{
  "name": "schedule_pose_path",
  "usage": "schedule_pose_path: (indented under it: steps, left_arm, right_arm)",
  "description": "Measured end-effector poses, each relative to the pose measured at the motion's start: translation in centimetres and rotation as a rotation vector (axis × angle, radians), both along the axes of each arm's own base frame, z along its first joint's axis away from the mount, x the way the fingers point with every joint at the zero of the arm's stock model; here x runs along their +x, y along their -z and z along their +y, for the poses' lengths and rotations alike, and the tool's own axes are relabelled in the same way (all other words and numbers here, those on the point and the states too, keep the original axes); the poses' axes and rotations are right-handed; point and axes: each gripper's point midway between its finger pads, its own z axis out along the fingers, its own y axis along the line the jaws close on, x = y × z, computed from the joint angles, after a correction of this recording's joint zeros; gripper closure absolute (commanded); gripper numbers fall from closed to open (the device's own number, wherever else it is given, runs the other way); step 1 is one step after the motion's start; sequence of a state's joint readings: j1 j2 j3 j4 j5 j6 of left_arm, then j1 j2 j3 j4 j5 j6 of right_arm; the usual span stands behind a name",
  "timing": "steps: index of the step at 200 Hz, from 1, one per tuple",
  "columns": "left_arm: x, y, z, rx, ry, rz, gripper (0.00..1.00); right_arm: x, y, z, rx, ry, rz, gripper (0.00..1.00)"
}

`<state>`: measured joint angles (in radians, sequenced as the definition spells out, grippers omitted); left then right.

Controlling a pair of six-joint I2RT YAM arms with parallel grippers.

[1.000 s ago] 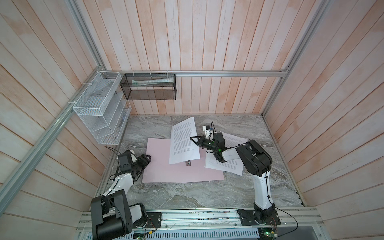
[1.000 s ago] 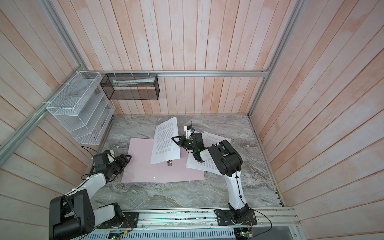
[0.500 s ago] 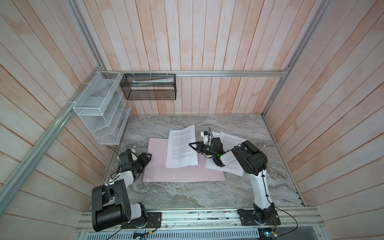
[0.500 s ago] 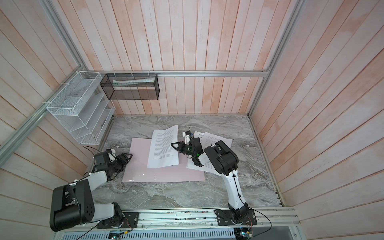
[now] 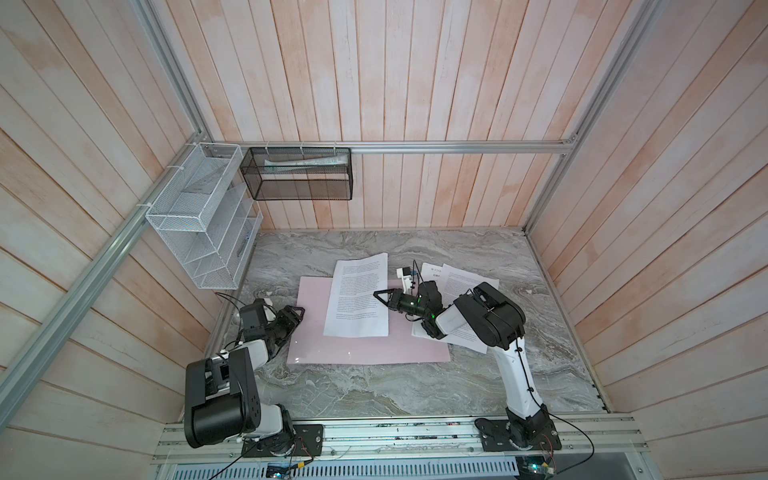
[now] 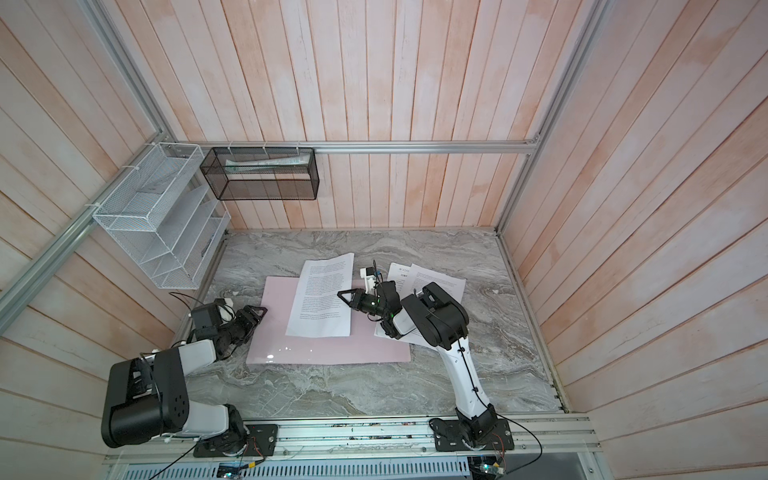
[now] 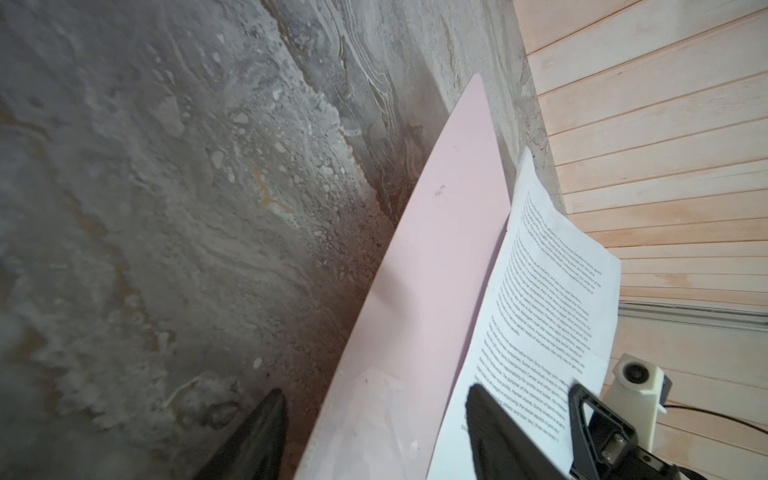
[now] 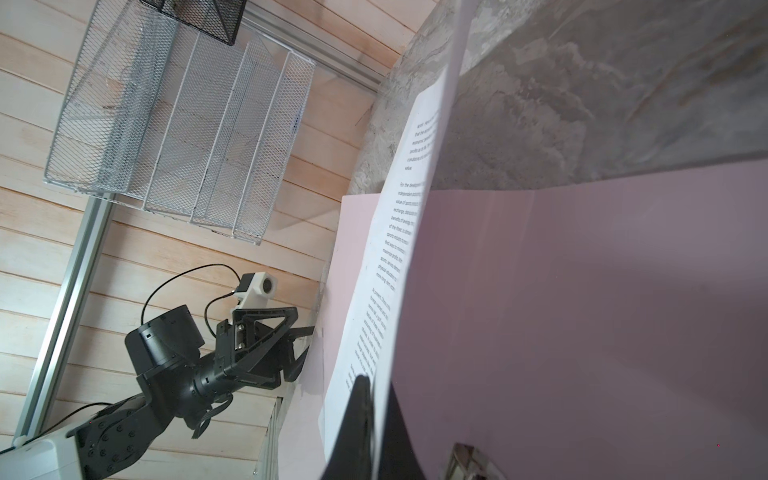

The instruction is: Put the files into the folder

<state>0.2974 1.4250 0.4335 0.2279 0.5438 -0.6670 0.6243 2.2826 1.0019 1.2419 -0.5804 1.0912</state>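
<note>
The pale pink folder lies open and flat on the marble table in both top views. A white printed sheet, one of the files, is held over the folder's left half, its far end past the folder's edge. My right gripper is shut on this sheet's right edge. More files lie right of the folder, partly under the right arm. My left gripper stands open at the folder's left edge, holding nothing. A silver clip shows on the folder.
A white wire-mesh rack hangs on the left wall, and a black mesh basket with rolled paper on the back wall. Wooden walls close in the table on three sides. The arm bases stand on the front rail.
The held sheet has come down from a raised, tilted pose to a lower one, its right edge still held up off the folder. My right gripper sank with it. The left gripper shifted only slightly.
</note>
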Motion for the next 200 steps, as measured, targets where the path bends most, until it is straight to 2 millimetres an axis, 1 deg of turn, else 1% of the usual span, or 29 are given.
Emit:
schedule_pose_path:
  steps: [36,69,112,160,180,200]
  left_arm:
    - [0.1,0.1,0.0,-0.001,0.001,0.001,0.30]
    - [0.4,-0.2,0.1,0.001,0.002,-0.008,0.30]
    - [0.8,-0.5,0.2,0.004,0.003,-0.015,0.30]
    - [0.7,-0.4,0.2,0.007,0.007,-0.010,0.30]
    - [0.8,-0.5,0.2,0.011,0.010,-0.012,0.30]
    - [0.8,-0.6,0.2,0.015,0.013,-0.014,0.30]
  right_arm:
    - [-0.6,0.0,0.6,-0.002,-0.020,-0.023,1.00]
    - [-1.4,0.0,0.9,-0.019,-0.067,-0.069,1.00]
    - [-2.9,0.9,1.2,-0.089,-0.171,-0.111,1.00]
    - [-3.4,-1.1,0.7,-0.085,-0.220,-0.182,1.00]
    - [-3.5,-1.1,0.4,-0.086,-0.238,-0.194,1.00]
    - [-3.9,-0.6,0.4,-0.099,-0.268,-0.190,1.00]
